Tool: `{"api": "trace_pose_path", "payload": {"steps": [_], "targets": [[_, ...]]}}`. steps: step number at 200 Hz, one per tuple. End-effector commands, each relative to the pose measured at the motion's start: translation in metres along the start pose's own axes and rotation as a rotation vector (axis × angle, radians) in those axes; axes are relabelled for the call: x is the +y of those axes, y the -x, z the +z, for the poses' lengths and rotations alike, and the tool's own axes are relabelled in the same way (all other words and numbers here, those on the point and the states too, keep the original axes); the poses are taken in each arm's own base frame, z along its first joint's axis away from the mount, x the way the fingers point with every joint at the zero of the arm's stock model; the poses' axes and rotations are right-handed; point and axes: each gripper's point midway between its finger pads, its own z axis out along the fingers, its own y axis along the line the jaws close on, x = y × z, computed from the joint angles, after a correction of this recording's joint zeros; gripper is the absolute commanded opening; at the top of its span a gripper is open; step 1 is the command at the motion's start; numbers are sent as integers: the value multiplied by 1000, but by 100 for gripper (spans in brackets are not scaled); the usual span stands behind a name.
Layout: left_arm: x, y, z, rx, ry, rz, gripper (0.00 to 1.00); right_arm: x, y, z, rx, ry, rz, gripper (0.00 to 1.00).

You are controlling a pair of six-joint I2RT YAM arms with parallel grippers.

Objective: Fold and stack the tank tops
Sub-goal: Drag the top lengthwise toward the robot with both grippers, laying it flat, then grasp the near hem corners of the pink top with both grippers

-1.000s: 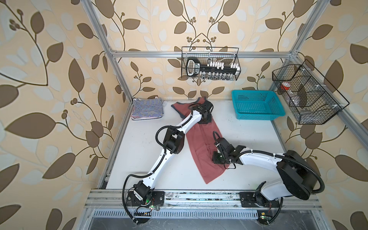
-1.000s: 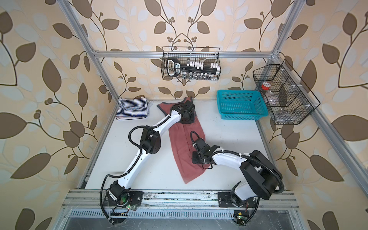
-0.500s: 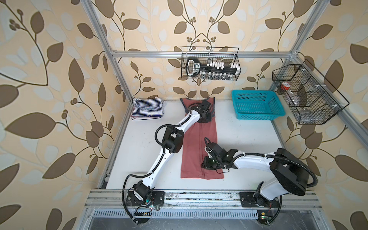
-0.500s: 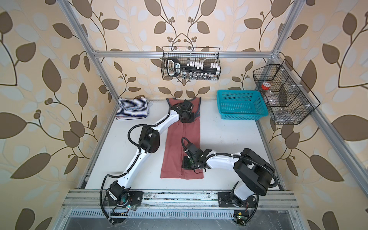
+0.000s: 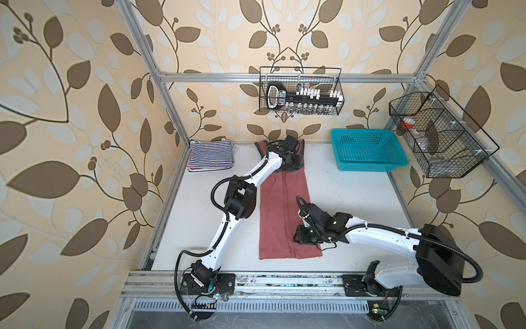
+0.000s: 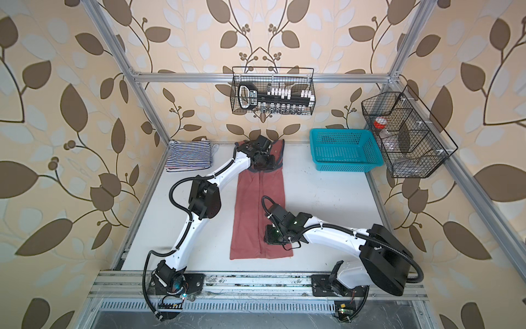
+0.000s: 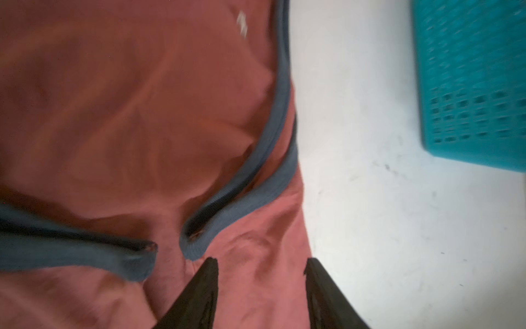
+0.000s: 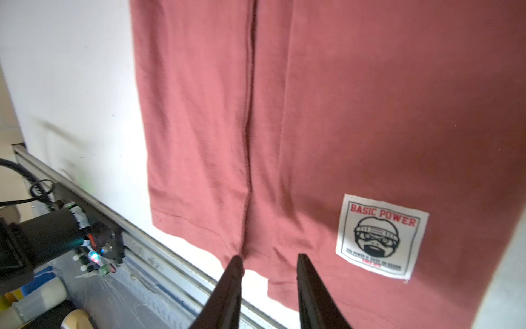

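Observation:
The dusty red tank top (image 5: 280, 216) (image 6: 256, 216) lies as a long folded strip down the middle of the table, with its dark-trimmed straps (image 7: 256, 159) at the far end. My left gripper (image 5: 293, 162) (image 6: 263, 163) (image 7: 260, 262) hovers open over that strap end with nothing pinched. My right gripper (image 5: 299, 237) (image 6: 269, 235) (image 8: 269, 259) stands open just above the hem near the front, beside a white "BASIC POWER" patch (image 8: 381, 236). A folded striped stack (image 5: 210, 155) (image 6: 189, 155), navy-and-white on top, rests in the far left corner.
A turquoise plastic basket (image 5: 364, 165) (image 6: 344, 165) (image 7: 469, 85) stands at the far right. Wire baskets hang on the back wall (image 5: 299, 94) and the right wall (image 5: 438, 134). The aluminium front rail (image 8: 159, 250) runs close under the hem.
The red tank top swung from a diagonal to a straight strip, its hem drawn left and forward by the right gripper. Both grippers have opened and let go of the cloth.

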Motion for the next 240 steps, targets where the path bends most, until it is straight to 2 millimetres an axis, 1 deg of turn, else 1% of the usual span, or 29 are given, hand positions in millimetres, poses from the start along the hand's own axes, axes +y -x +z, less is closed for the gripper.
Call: {"api": "trace_pose_path", "payload": {"steps": [1, 9, 17, 24, 37, 41, 54, 59, 79, 90, 101, 112, 120, 124, 138, 152, 165, 181, 191, 199, 240], "targets": [[-27, 48, -108, -176, -37, 43, 53, -7, 10, -23, -60, -36, -6, 38], [-23, 44, -125, -181, -10, 51, 53, -13, 10, -29, -74, -51, -10, 39], [-14, 35, -140, -166, 27, 55, 53, -21, 9, -34, -80, -70, -15, 40], [-3, 22, -151, -143, 70, 55, 53, -28, 7, -36, -79, -82, -19, 40], [19, -9, -171, -77, 146, 52, 53, -45, 1, -39, -70, -116, -17, 39], [30, -28, -171, -31, 179, 49, 52, -50, 0, -39, -66, -128, -15, 39], [52, -70, -183, 55, 230, 23, 51, -67, -9, -38, -53, -163, -3, 39], [57, -85, -188, 83, 235, 14, 51, -72, -12, -38, -47, -170, 4, 39], [78, -157, -202, 212, 289, -24, 51, -92, -25, -36, -24, -214, 23, 38], [86, -196, -205, 272, 311, -34, 50, -100, -30, -37, -17, -240, 28, 38], [91, -233, -206, 334, 316, -31, 50, -103, -34, -37, -11, -248, 32, 39], [97, -262, -209, 383, 338, -42, 51, -106, -40, -34, 0, -246, 36, 39], [102, -284, -207, 427, 364, -47, 51, -108, -44, -32, 5, -245, 41, 39], [100, -290, -212, 420, 350, -50, 52, -109, -46, -30, 8, -245, 41, 39], [99, -320, -209, 465, 349, -47, 54, -113, -53, -25, 31, -244, 39, 39], [102, -342, -205, 488, 346, -76, 54, -114, -56, -21, 44, -247, 35, 39], [103, -354, -201, 489, 325, -113, 54, -112, -56, -19, 39, -236, 37, 41], [100, -362, -198, 476, 279, -165, 55, -106, -54, -17, 25, -197, 53, 41], [97, -364, -196, 467, 246, -173, 55, -103, -54, -15, 16, -171, 63, 41], [94, -365, -196, 455, 231, -213, 56, -101, -53, -14, 13, -156, 67, 42], [103, -384, -191, 473, 229, -264, 58, -101, -59, -6, 52, -163, 63, 43]]}}
